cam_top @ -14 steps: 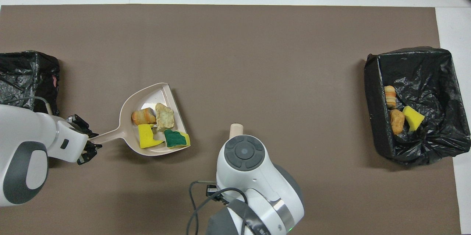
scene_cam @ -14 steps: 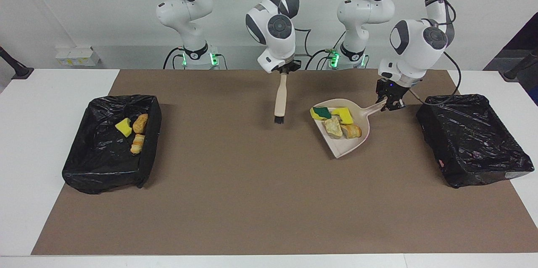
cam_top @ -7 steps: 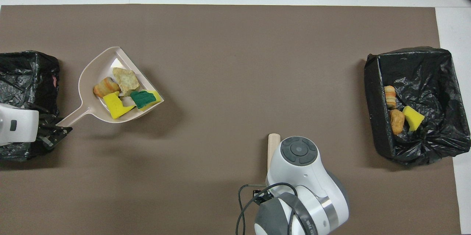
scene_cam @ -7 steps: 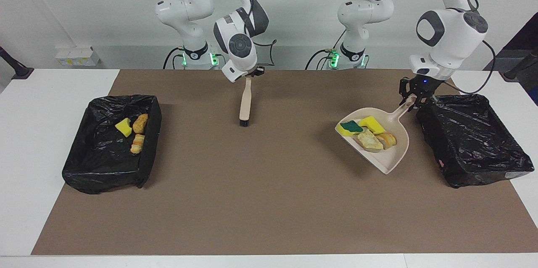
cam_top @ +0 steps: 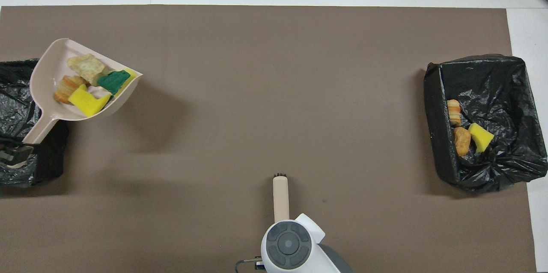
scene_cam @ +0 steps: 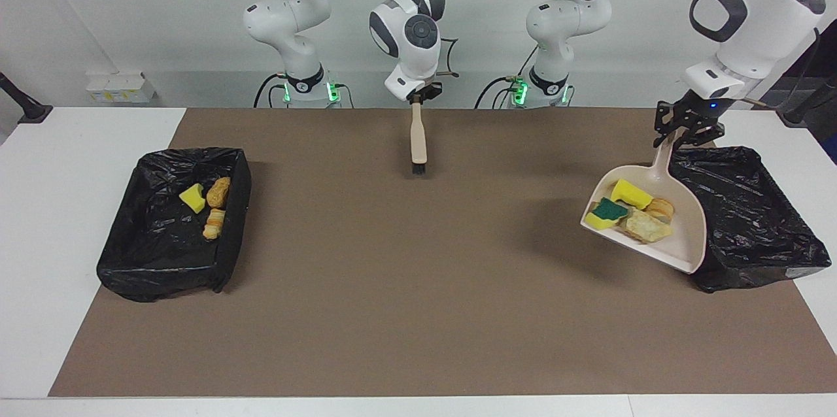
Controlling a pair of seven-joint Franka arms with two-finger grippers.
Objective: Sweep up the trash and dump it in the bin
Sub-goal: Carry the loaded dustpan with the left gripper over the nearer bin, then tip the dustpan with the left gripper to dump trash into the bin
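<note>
Beige dustpan (scene_cam: 680, 234) with four scraps (scene_cam: 629, 210) had risen beside the bin (scene_cam: 752, 221), left gripper (scene_cam: 683, 131) clamped on its handle, while the right gripper (scene_cam: 418, 98) gripped the brush (scene_cam: 418, 146), slanting forward.

The dustpan (cam_top: 47, 72) holds four bits of trash (cam_top: 87, 102) up over the black bin's (cam_top: 17, 93) edge.

light: bright, even, from above | shadows: soft, on mat (scene_cam: 392, 312) | focus: sharp | glare: slight on bin liners
</note>
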